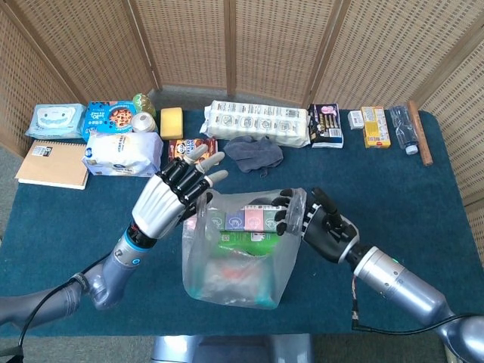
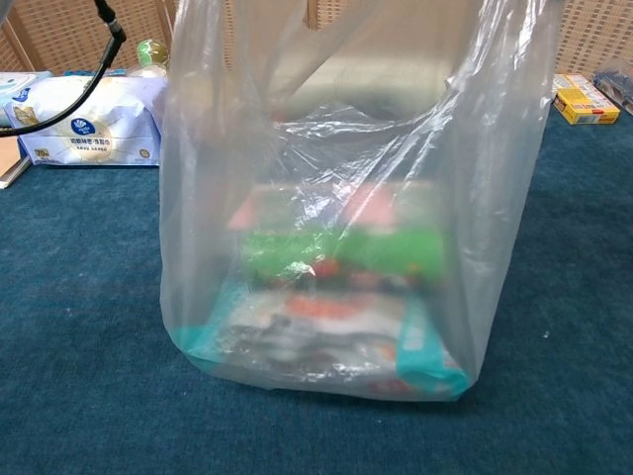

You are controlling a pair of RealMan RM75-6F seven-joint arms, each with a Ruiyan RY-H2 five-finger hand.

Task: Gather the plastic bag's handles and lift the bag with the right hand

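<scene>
I see the blue table (image 1: 454,189) backed by wicker screens (image 1: 227,45). My left hand (image 1: 170,198) hovers at the bag's ten o'clock, fingers spread, the left handle hooked on its thumb. The plastic bag (image 1: 238,253) stands mid-table, mouth upward, long axis vertical. My right hand (image 1: 314,221), at its three o'clock, grips the rim.

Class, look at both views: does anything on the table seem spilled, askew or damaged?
Nothing stands out. The plastic bag stands upright on the table with its goods inside, and the packages along the far edge lie in a tidy row.
</scene>
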